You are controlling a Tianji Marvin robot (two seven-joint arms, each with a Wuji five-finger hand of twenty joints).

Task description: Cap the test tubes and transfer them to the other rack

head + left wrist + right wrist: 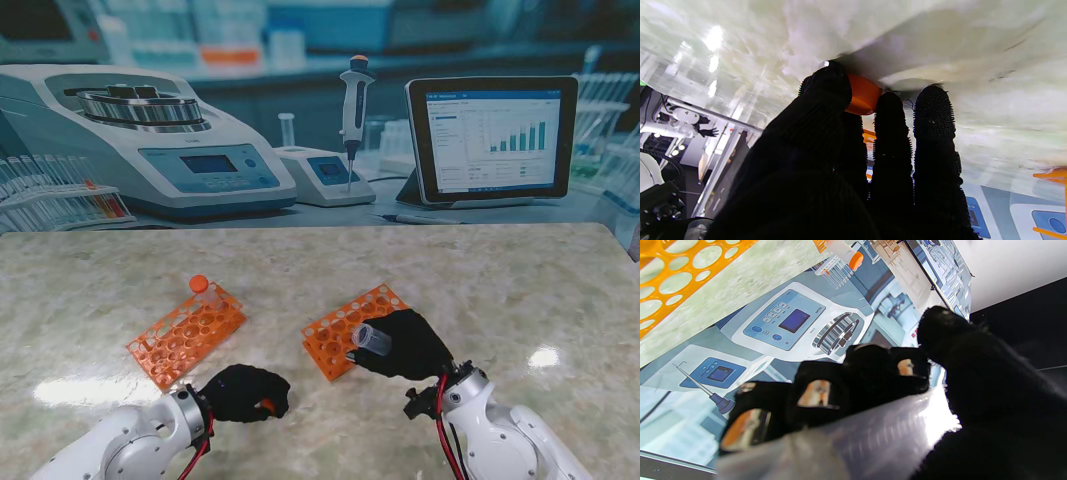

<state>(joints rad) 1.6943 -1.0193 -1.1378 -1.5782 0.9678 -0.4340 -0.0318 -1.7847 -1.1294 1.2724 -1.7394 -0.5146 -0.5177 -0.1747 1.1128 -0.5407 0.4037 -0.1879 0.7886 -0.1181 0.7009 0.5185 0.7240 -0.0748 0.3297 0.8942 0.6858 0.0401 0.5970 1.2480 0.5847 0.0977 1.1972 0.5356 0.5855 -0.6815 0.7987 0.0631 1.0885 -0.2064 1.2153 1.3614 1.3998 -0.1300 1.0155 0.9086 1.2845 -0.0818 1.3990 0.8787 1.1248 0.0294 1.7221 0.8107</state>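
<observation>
The left wrist view shows the black-gloved left hand (840,160) pinching a small round orange plastic cap (863,95), while the right hand (410,345) grips a clear uncapped plastic test tube (371,339).

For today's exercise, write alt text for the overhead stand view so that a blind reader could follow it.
Two black-gloved robot hands work over a marble table: the right hand holds an uncapped clear test tube beside the right orange rack, while the left hand closes on an orange cap nearer to me. The left orange rack holds one capped tube.
</observation>
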